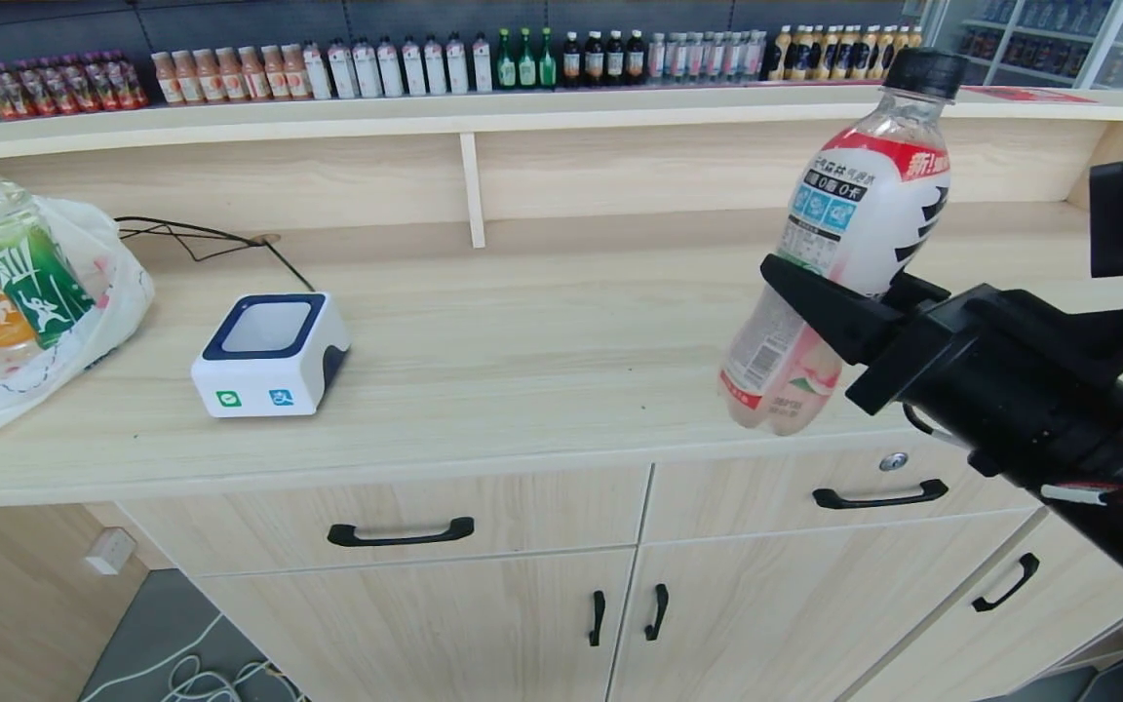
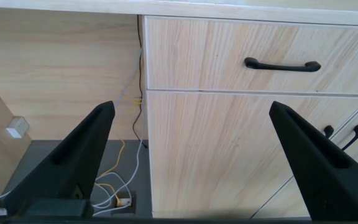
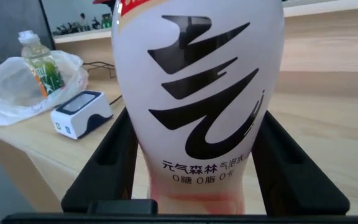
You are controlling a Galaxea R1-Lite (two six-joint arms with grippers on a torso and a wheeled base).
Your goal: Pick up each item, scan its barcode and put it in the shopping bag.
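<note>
The right gripper (image 1: 830, 292) is clamped on a clear plastic drink bottle with a black cap and a pale pink liquid (image 1: 854, 195), holding it in the air above the right end of the light wood counter (image 1: 522, 370). The bottle leans with its cap up and away. The fingers grip around its middle, which leaves the lower part bare, probably so that the barcode can be read. A small white panel with fine bars (image 1: 755, 363) sits low on the side turned to the robot's left. That is the side of the white cube-shaped scanner with a dark blue rim (image 1: 269, 356), which stands well apart and has its window facing up. The bottle seems to be on its way to be scanned, and its panel would have to be brought over that window and tipped down towards it. The left gripper (image 2: 188, 112) hangs below counter height in front of the cabinet doors, jaws spread wide and empty. At the counter's left end lies a translucent white plastic shopping bag (image 1: 103, 292), slumped open, with a clear bottle with a green and orange label (image 1: 6, 273) standing in it. The held bottle's wrap is white with a red band near the neck, bold black brush strokes and small blocks of print; the scanner's front carries two small square icons, one green and one blue
</note>
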